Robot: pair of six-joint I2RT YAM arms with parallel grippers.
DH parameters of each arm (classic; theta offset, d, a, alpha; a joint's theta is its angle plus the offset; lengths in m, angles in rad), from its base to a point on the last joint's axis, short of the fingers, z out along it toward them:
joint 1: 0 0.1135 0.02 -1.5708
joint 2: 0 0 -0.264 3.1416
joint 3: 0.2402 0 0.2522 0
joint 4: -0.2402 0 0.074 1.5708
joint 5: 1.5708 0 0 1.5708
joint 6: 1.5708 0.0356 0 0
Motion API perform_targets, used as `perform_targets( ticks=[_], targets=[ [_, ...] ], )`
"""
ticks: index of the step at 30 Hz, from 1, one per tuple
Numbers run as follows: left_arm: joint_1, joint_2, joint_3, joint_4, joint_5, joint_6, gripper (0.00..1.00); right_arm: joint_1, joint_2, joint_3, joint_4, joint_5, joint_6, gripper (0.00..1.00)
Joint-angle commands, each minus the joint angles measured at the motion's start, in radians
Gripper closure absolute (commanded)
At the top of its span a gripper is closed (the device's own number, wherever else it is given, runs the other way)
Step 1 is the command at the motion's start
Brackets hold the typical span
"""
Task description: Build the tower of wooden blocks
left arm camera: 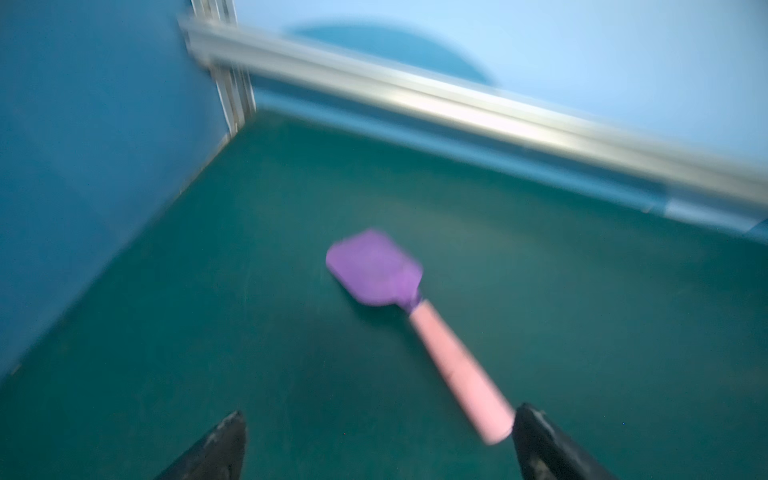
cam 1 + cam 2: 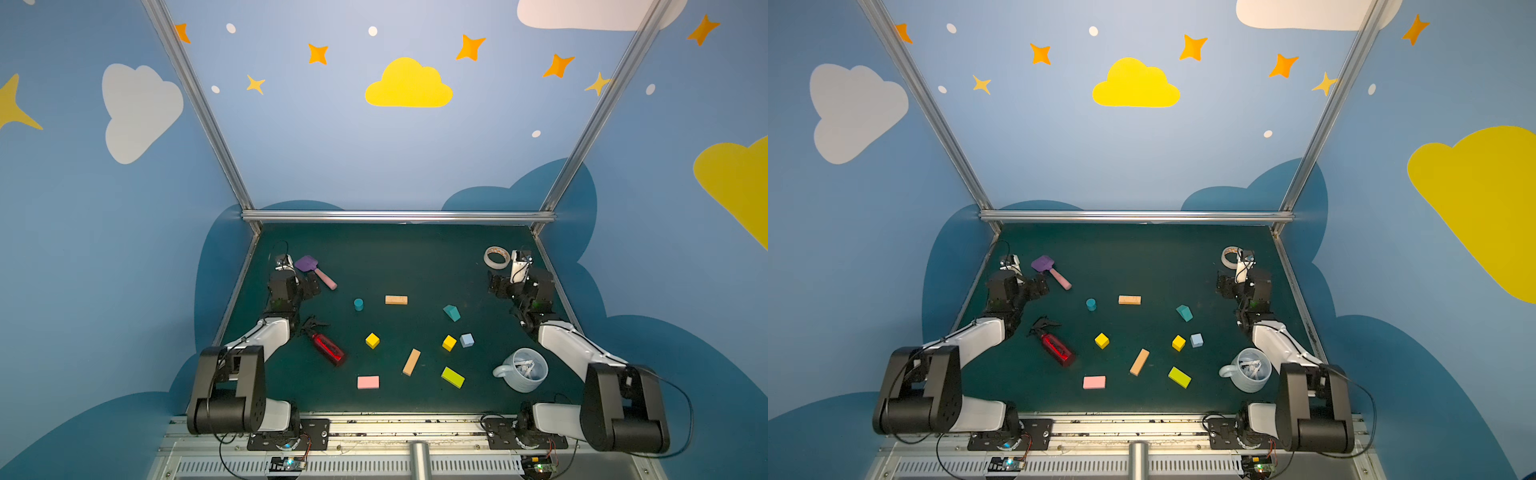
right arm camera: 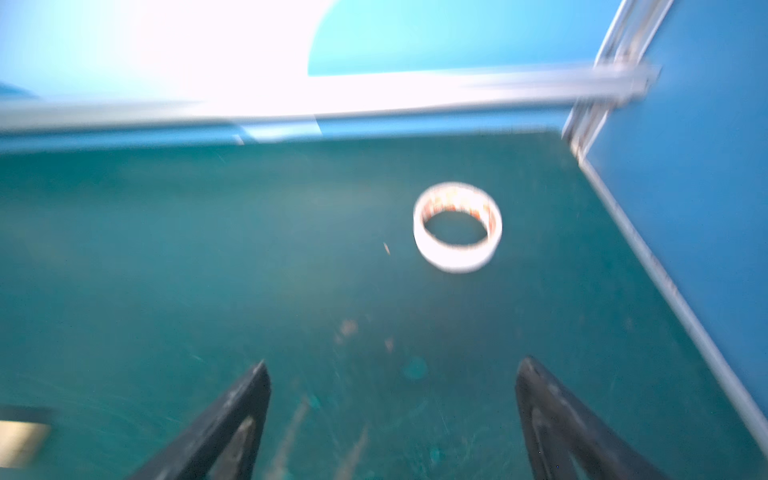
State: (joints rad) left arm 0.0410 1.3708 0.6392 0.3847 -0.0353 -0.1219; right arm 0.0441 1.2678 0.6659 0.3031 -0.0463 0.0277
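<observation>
- Wood blocks [image 2: 411, 362] lie scattered, unstacked, lower centre in both top views.
- Left jaws stand apart beside the spatula [image 1: 440, 349].
- Right jaws stand apart near the tape roll [image 3: 453, 260].

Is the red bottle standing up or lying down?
Lying down. The bottle rests lengthwise on the mat in both top views.

Blue walls [image 2: 332, 158] bore yellow and white clouds [image 2: 408, 85] and orange stars [image 2: 470, 47]; an aluminium frame [image 2: 395, 216] edged the dark green mat [image 2: 395, 257].
</observation>
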Motion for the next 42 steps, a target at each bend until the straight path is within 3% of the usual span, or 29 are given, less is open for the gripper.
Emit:
perform_targets(
  ticks=[1, 9, 16, 21, 25, 35, 42],
  targets=[
    [-0.016, -0.077, 0.028, -0.178, 0.065, -0.072, 0.03, 0.028, -0.06, 0.102, -0.326, -0.055, 0.015, 0.1],
    [-0.167, -0.267, 0.128, -0.487, 0.141, -0.133, 0.06, 0.28, -0.102, 0.299, -0.695, -0.147, -0.026, 0.11],
    [-0.257, -0.48, 0.092, -0.586, 0.194, -0.268, 0.09, 0.486, 0.015, 0.438, -0.875, -0.129, 0.113, 0.11],
    [-0.283, -0.619, 0.063, -0.609, 0.24, -0.3, 0.09, 0.647, 0.074, 0.501, -1.039, -0.113, 0.027, 0.11],
    [-0.31, -0.681, 0.066, -0.636, 0.271, -0.341, 0.09, 0.74, 0.137, 0.552, -1.195, -0.172, -0.04, 0.11],
    [-0.362, -0.733, 0.096, -0.718, 0.267, -0.358, 0.1, 0.936, 0.289, 0.528, -1.218, -0.165, -0.106, 0.09],
    [-0.39, -0.782, 0.12, -0.764, 0.224, -0.359, 0.1, 0.961, 0.362, 0.487, -1.097, -0.141, -0.114, 0.09]
  ],
)
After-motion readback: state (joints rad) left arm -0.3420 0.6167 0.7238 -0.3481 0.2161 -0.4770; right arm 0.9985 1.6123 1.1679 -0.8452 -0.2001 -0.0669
